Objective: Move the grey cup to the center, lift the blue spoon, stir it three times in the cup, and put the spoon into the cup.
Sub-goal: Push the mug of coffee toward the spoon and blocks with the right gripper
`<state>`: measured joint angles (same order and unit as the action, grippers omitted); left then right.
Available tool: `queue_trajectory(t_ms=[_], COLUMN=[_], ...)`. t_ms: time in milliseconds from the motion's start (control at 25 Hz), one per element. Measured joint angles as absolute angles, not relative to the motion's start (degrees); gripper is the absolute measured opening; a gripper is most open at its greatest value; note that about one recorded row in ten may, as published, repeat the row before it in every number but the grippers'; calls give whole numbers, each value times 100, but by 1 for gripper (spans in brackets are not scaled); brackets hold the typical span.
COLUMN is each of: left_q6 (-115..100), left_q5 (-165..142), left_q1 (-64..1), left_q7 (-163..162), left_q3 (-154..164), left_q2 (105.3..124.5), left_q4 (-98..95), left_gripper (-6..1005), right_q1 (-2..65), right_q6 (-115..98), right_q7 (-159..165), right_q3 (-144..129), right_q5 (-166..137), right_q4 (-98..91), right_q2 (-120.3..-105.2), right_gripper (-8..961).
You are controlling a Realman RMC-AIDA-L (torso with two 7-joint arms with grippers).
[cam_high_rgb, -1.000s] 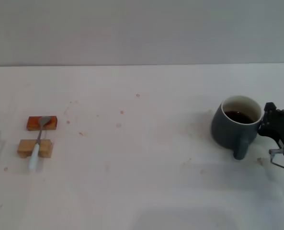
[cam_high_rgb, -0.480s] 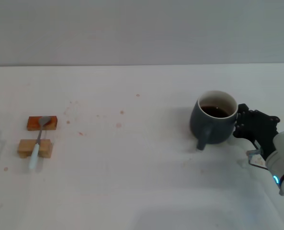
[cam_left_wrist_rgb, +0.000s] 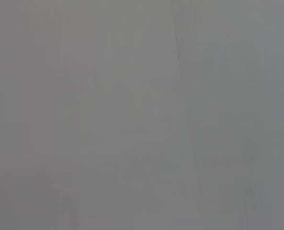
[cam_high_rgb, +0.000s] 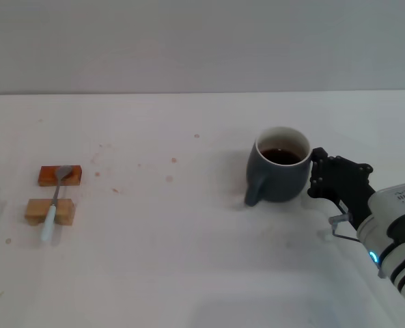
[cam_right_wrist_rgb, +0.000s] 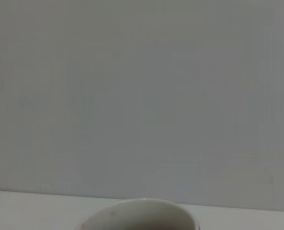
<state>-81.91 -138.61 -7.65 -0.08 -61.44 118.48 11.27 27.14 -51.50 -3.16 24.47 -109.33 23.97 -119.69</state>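
We see the right pincer (cam_high_rgb: 316, 174) against the grey cup (cam_high_rgb: 278, 173) (grip unclear); the blue spoon (cam_high_rgb: 54, 201) rests across two wooden blocks (cam_high_rgb: 50, 211).

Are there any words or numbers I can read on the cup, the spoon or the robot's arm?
Right arm: a strip of small dark print on its white shell, too small and blurred to read.
Grey cup: no words or signs.
Blue spoon: no words or signs.
Two wooden blocks under the spoon: no words.
The right gripper, black, beside the cup: no print to be seen.
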Motion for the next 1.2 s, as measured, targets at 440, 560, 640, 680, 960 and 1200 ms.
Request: queue_trajectory(t_ms=[440,560,640,680,960,1200], left_q6=[-8191,-8191,-8191,-8191,-8191,-8192], left_q5=[-13861,-13860,-13861,-13860,-13860,-13860], left_q1=[-765,-764,-764,-764,-782,-808], left_q7=[-9,-9,-10,-14,-8,-8], left_q3=[-6152,-6210,-6220,-6222,-6222,-6223], left_q2=[11847,11847,11847,11847,11848,11847], left_q4=[1124,1124,1124,1125,1125,1119], left_gripper=[800,798,797,796,792,788], right_q1=[2744,2766,2798,2798,2850,2993], right_q6=[-5141,-5141,-5141,-5141,-5136,-4816], right_q7=[-316,-316,-316,-316,-316,-317], right_q3=[2417,2508,2609,2609,2838,2862], right_q5=[-10886,-10872,-10868,-10868,-10862,-10862], right_q4=[2372,2259,2139,2139,2053,2050], right_q2=[-11971,-11969,-11968,-11968,-11970,-11966], right_gripper=[-1,-1,-1,-1,-1,-1])
